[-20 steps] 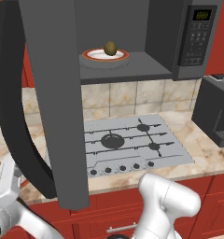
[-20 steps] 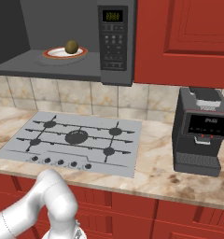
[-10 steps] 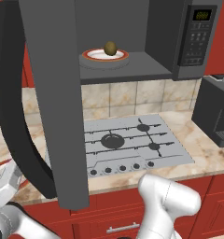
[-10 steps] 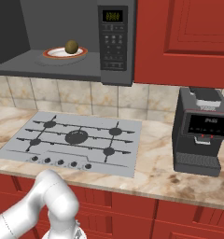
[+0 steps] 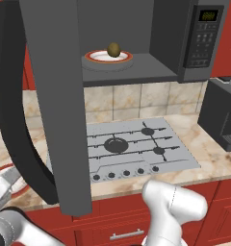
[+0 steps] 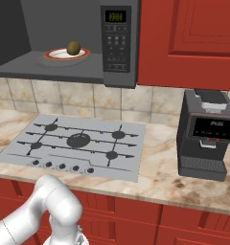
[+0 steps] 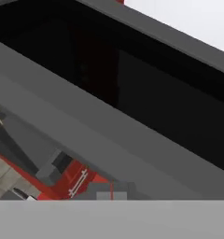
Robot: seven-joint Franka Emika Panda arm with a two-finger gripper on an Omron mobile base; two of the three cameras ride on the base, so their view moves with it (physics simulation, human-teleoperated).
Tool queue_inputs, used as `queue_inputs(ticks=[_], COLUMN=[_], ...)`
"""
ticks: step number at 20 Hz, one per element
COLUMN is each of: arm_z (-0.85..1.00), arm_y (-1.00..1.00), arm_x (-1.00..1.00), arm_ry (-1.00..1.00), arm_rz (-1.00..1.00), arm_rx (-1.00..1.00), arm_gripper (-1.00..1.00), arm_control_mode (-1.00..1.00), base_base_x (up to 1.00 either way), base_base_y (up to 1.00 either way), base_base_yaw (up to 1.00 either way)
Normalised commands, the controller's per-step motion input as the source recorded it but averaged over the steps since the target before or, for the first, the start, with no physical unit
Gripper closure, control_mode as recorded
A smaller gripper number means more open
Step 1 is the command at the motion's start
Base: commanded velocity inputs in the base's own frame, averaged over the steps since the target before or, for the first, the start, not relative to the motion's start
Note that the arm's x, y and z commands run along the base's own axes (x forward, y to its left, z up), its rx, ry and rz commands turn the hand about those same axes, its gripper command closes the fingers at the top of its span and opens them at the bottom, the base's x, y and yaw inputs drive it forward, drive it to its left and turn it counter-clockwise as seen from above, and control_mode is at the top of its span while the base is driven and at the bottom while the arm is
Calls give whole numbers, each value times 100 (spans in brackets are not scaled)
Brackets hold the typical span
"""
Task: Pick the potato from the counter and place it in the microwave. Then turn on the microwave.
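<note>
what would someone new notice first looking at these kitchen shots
Most striking is the microwave hanging open above the grey cooktop, with the potato sitting on a red-rimmed plate inside it. In the left base view its wide-open door looms large in the foreground. A black coffee machine stands on the counter to the right of the cooktop.

Marbled counter [image 6: 160,167], cooktop [image 6: 78,143], coffee mach. [image 6: 205,136]
</note>
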Motion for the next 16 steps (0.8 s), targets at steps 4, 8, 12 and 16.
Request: queue_inputs(ticks=[4,8,12,16], arm_z=[24,24,31,44], arm_y=[0,-7,-24,-36], arm_x=[-3,-3,-17,-21], arm_ry=[20,17,12,10], arm_rz=[-3,0,0,0], arm_rx=[-9,-7,-7,-8], arm_gripper=[100,100,100,100], arm_control_mode=[-100,-100,-100,-100], base_base_x=[0,0,0,0], base_base_y=[0,0,0,0], base_base_yaw=[0,0,0,0])
